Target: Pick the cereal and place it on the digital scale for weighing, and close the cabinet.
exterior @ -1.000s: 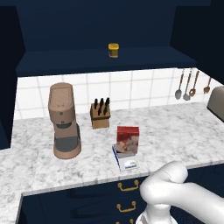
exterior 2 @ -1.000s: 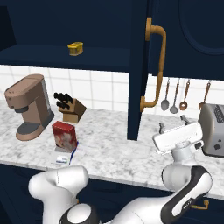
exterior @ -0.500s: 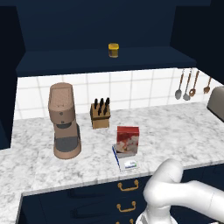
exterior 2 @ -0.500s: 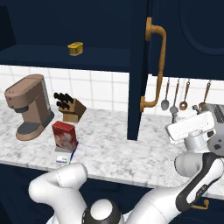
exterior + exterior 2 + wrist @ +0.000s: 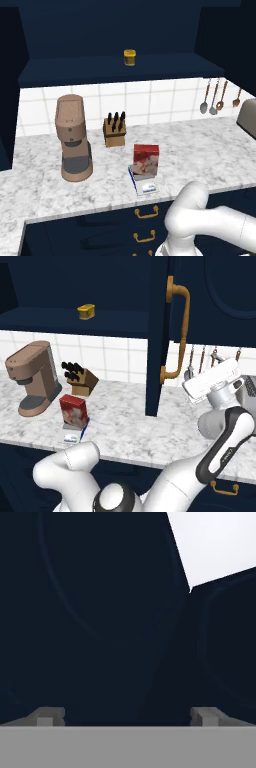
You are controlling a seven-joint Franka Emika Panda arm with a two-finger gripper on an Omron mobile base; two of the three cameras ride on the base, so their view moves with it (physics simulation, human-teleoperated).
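Since a second ago the hand has swung up and right, from over the counter's edge to beside the open door of the cabinet [image 5: 157, 331]. The gripper [image 5: 127, 716] faces dark navy panelling, fingers spread wide, nothing between them. The cabinet door stands edge-on, its brass handle [image 5: 176, 331] toward the arm. Well to the left, the cereal [image 5: 145, 161] stands upright on the digital scale [image 5: 144, 181], on the marble counter [image 5: 210, 150], near the knife block [image 5: 114, 131] and coffee machine [image 5: 72, 137].
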